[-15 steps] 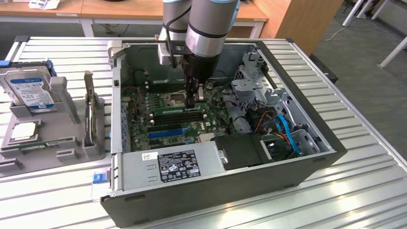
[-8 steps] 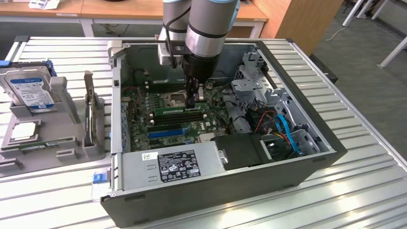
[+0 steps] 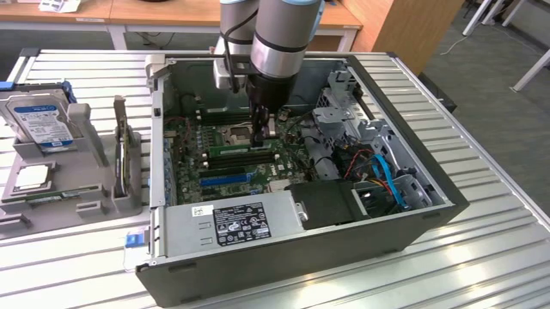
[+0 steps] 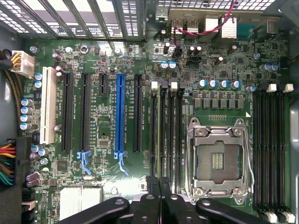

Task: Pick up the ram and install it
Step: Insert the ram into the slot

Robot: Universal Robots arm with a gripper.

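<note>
Exterior view: an open computer case [image 3: 404,212] lies on a slatted metal table [image 3: 490,257], taking up the middle of the frame; the arm comes down from the top centre, and the gripper [image 3: 264,132] hangs low inside the case over the motherboard [image 3: 190,145], just beside the CPU socket [image 3: 238,134]; the ram [image 3: 243,149] shows as a thin green strip set on edge among the long black slots, a little below the gripper in the frame and above the blue expansion slot [image 3: 225,179]; a grey power supply [image 3: 232,222] with a label fills the lower part of the case; on the exterior view's left a hard drive [image 3: 38,122] stands in a grey holder [image 3: 86,206].

Wrist view: the gripper [image 4: 159,186] is over the board, its two black fingers [image 4: 152,186] drawn close together with only a thin seam between them; whether they touch the ram's edge I cannot tell; the ram [image 4: 162,130] sits in one of the long black slots between the blue expansion slot [image 4: 120,116] and the open CPU socket [image 4: 217,161], running lengthwise away from the fingertips.
</note>
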